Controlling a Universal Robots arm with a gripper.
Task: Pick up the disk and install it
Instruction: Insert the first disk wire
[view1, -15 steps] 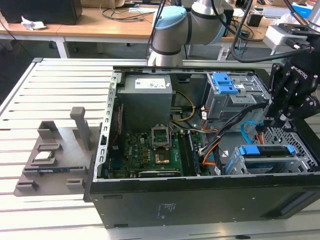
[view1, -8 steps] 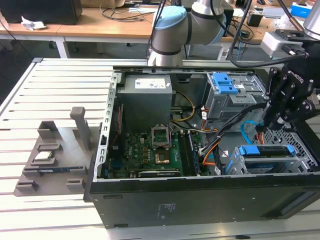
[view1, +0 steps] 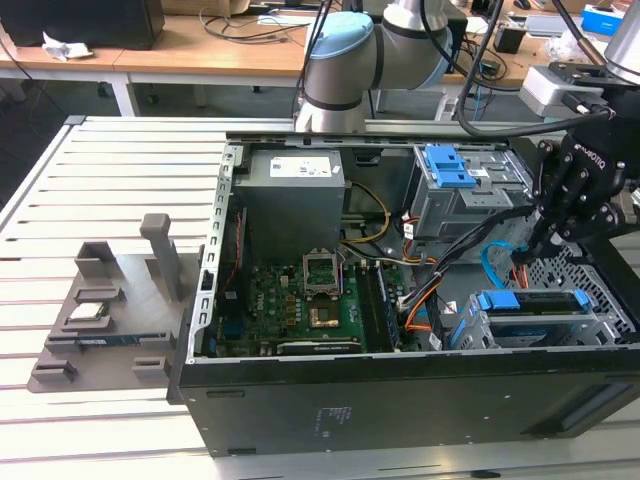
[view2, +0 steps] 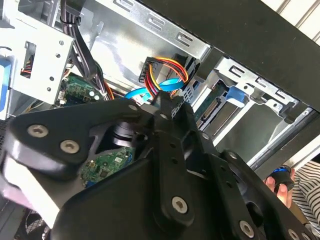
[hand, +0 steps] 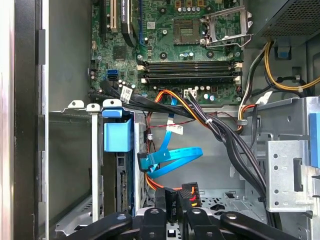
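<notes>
**A:** Start big. What's on the slatted table (view1: 100, 180)?

**B:** An open computer case (view1: 400, 400) fills the middle and right of the exterior view, with the robot arm (view1: 340, 60) coming in from the upper right. At the lower right of the case is a metal drive cage (view1: 600, 325).

**A:** And the disk?

**B:** The disk (view1: 530, 300) sits in that cage, at the lower right of the exterior view. In the first wrist view it (hand: 122, 187) stands edge-on in its slot, showing a thin dark side, a strip of connector pins and a blue plastic carrier tab at one end. Its label face is hidden.

**A:** How would it handle?

**B:** I'd judge it rigid, fairly dense for its size, and sensitive to knocks. The metal sides look smooth, so the blue carrier frame or the long edges are the safest hold. I'd keep off the connector end.

**A:** Where's the gripper?

**B:** The gripper (view1: 522, 255) hangs just above the cage in the exterior view. In both wrist views its fingers look drawn nearly together beside a black cable plug (hand: 189, 195) with orange, red and yellow wires. The plug is close to the disk's connector end, and I can't tell whether it's seated.
</notes>
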